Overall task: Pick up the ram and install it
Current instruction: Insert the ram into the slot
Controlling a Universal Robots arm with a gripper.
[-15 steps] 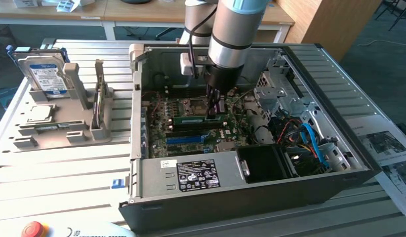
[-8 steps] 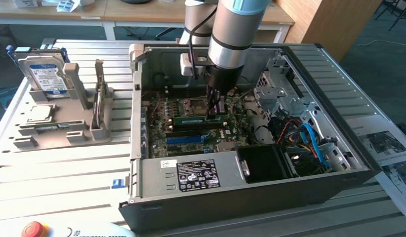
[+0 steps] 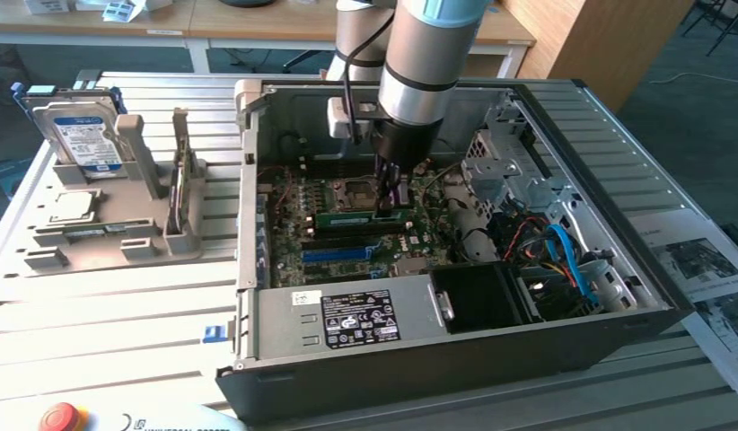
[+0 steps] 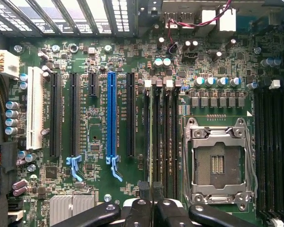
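An open computer case lies on a slatted table, seen from above. The arm enters from the top edge, its upper part cut off, and reaches straight down into the case. The wrist hides part of the motherboard behind it.

The gripper points down, its jaws closed on the ram, a thin green stick lying level along the memory slots, just beside the processor socket. Whether the stick is fully seated in a slot cannot be told.

In the wrist view the fingers stand close together over those slots, between the long blue slot and the socket. Here the ram is edge-on and hard to tell from the dark slots.

At the exterior view's left, well apart from the case, a hard drive stands upright in a grey holder.
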